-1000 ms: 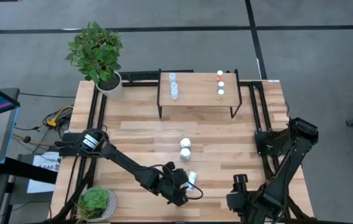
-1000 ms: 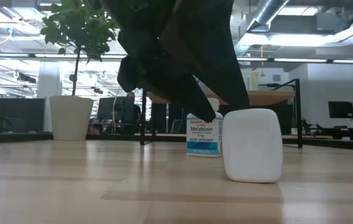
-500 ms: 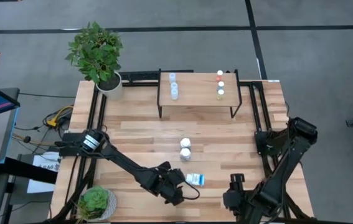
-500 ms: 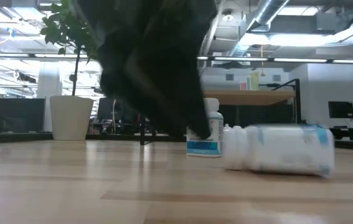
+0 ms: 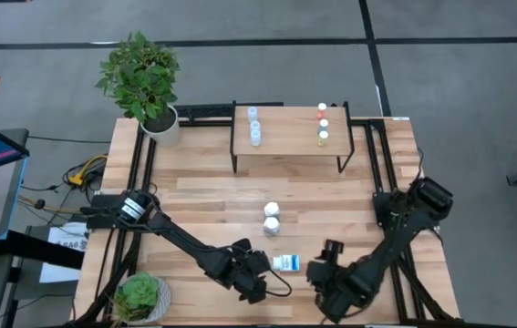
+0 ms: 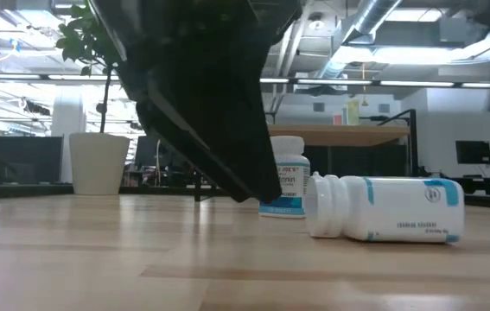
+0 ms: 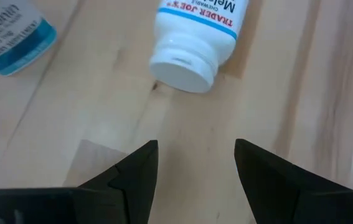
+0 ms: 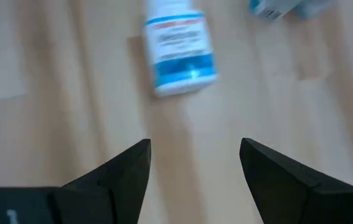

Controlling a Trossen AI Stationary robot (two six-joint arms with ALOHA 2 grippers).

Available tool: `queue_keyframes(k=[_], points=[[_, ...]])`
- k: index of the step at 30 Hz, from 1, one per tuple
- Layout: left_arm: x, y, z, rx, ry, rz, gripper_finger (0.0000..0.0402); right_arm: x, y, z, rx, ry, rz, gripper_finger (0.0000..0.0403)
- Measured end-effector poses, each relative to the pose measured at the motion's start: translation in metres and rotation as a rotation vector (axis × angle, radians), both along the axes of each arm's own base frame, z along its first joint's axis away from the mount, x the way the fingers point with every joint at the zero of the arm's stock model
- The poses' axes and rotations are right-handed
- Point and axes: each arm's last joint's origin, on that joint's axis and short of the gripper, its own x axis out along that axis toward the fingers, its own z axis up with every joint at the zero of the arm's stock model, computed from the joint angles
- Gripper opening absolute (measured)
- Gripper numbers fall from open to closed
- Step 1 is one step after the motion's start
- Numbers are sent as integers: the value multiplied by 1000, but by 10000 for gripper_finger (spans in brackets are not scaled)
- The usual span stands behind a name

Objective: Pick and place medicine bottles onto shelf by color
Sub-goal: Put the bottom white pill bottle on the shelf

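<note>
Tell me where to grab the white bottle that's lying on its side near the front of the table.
Grip the fallen bottle across its round body, coming straight down from above. It lies flat, cap end toward the left claw, so the cap offers little hold. Both that claw and the right claw flank it, open.

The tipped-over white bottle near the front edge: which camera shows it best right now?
The low view: the tipped bottle lies side-on and whole, cap towards the left arm. The high view shows it tiny, the left wrist view only its cap end, the right wrist view blurred.
</note>
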Motion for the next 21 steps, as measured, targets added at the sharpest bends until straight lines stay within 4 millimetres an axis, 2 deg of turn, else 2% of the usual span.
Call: queue_keyframes(k=[6, 10, 16, 21], points=[[-2, -4, 0, 16, 6, -46, 199, 23, -9, -3, -21, -32, 111, 271], [-2, -4, 0, 18, 4, -45, 199, 31, -14, -8, -33, -43, 184, 270], [-2, -4, 1, 18, 2, -44, 199, 22, -23, -30, -77, 13, 197, 270], [-2, -4, 1, 17, 1, -43, 199, -2, -16, -41, -100, 66, 194, 270]])
